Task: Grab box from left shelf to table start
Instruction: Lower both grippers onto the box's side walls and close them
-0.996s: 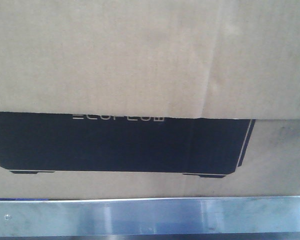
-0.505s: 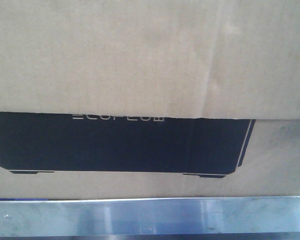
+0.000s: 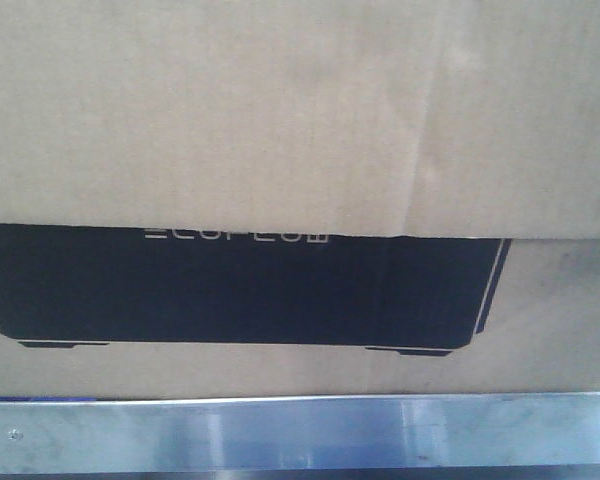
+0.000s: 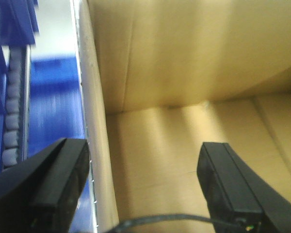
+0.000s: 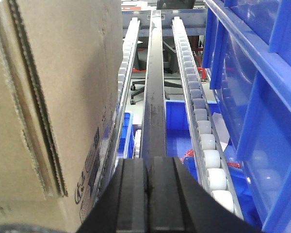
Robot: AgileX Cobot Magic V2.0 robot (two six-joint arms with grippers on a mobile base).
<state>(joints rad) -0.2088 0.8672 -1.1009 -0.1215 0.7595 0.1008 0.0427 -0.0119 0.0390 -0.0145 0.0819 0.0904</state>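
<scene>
Brown box [image 3: 300,120] sits on the shelf [image 3: 300,435], not yet lifted, with the left gripper [image 4: 143,189] spread wide at its edge and the right gripper [image 5: 148,194] closed empty beside it, so the whole carry is left.

The box [image 3: 300,120] sits on the left shelf [image 3: 300,435] — roller tracks [image 5: 203,145] run along its right.

I see the box [image 3: 280,110] as matt corrugated cardboard, black print flat; left shelf rail [image 3: 300,435] brushed metal, slight sheen; bins [image 5: 252,87] glossy blue plastic.
</scene>
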